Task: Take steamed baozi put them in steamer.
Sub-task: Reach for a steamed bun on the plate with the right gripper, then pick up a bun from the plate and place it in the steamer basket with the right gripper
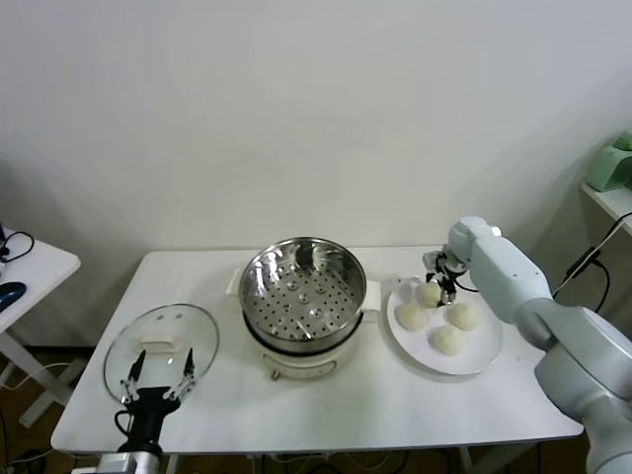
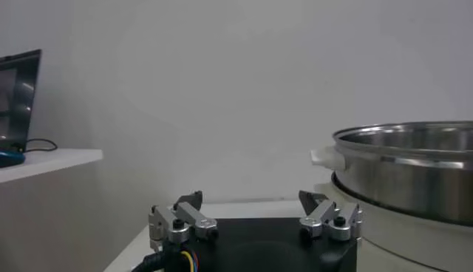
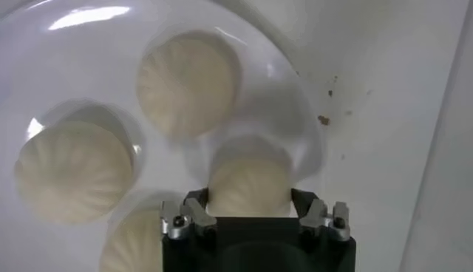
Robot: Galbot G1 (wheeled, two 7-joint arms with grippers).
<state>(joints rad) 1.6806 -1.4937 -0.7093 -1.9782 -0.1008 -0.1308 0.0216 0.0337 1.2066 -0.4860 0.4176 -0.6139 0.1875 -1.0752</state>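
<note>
Nearest the head camera, the left claw (image 1: 158,383) waits parked at the near edge of the white tabletop (image 1: 326,405), fingers spread, over the rim of a round glass lid (image 1: 161,348). At centre sits the steamer (image 1: 302,293), its perforated steel basket holding no buns. To its right, a flat white plate (image 1: 472,361) carries all four steamed baozi (image 1: 446,339). The right claw (image 3: 251,211) reaches down at the plate's far side, its two fingers set on either side of the bun farthest from the robot (image 1: 429,293) and narrowing on it; whether they already pinch it cannot be told. That bun lies directly between the fingers, round and with no long axis to match. The steamer lies to the left of the right claw, so the carry would run leftward over the basket rim, and the right arm is by far the nearer.
</note>
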